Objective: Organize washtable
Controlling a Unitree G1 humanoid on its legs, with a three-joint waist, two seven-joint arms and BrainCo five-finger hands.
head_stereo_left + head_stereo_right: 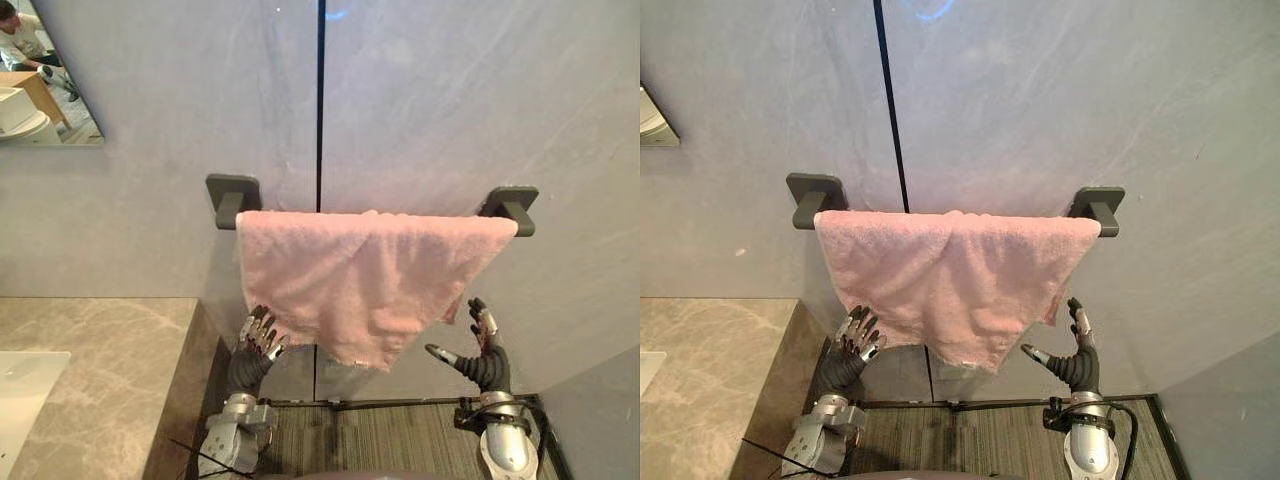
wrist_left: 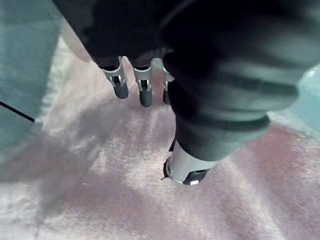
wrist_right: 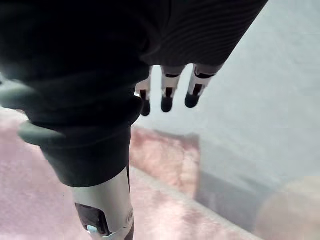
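A pink towel hangs over a dark grey wall bar, its lower edge uneven and drooping to a point in the middle. My left hand is raised under the towel's lower left edge, fingers straight and right at the cloth, holding nothing. My right hand stands upright just below the towel's lower right corner, open with the thumb spread toward the towel and fingertips near the wall. The towel lies just beside that hand, not touching it.
A marble counter with a white sink lies at the lower left. A mirror at the upper left reflects a person. A ribbed floor mat lies below the towel, against the grey wall.
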